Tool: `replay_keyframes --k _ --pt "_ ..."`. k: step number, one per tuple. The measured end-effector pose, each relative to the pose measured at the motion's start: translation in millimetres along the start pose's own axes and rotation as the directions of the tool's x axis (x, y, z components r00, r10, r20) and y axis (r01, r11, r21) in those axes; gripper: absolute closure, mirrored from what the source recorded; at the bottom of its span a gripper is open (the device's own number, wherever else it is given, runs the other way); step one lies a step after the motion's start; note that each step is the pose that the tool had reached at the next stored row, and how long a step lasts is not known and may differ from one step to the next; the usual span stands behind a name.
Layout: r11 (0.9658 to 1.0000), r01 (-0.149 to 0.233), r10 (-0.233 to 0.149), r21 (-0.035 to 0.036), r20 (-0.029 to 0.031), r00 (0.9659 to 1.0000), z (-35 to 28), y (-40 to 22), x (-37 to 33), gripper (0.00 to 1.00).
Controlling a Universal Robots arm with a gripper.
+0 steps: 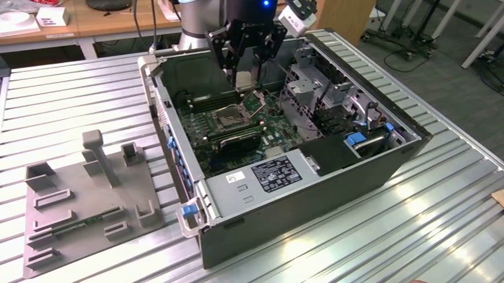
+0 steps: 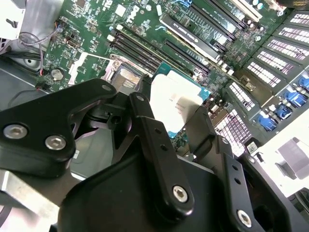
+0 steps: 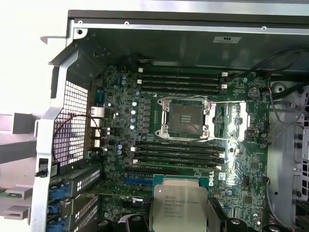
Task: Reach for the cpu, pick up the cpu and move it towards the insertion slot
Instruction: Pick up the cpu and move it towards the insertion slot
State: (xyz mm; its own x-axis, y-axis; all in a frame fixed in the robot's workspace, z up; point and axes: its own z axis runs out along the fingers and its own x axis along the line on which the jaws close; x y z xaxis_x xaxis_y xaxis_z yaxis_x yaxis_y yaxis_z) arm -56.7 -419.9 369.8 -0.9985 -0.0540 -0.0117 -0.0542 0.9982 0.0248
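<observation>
Ribbed metal tabletop carries the open computer case, where I see my gripper clamped on the cpu at the exterior view's upper centre, hanging above and just beside the insertion slot.

The gripper's black fingers are covering the lower part of the cpu in the second wrist view, its lower edge being cut off in the first wrist view.
</observation>
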Motion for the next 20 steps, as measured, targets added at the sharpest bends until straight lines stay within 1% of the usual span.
replay_keyframes --k 4,20 --pt "1.0 0.0 0.0 -0.0002 0.0001 1.0 0.3 0.2 0.0 0.46" --pt "1.0 0.0 0.0 -0.0002 0.0001 1.0 8.5 1.3 0.1 0.46"
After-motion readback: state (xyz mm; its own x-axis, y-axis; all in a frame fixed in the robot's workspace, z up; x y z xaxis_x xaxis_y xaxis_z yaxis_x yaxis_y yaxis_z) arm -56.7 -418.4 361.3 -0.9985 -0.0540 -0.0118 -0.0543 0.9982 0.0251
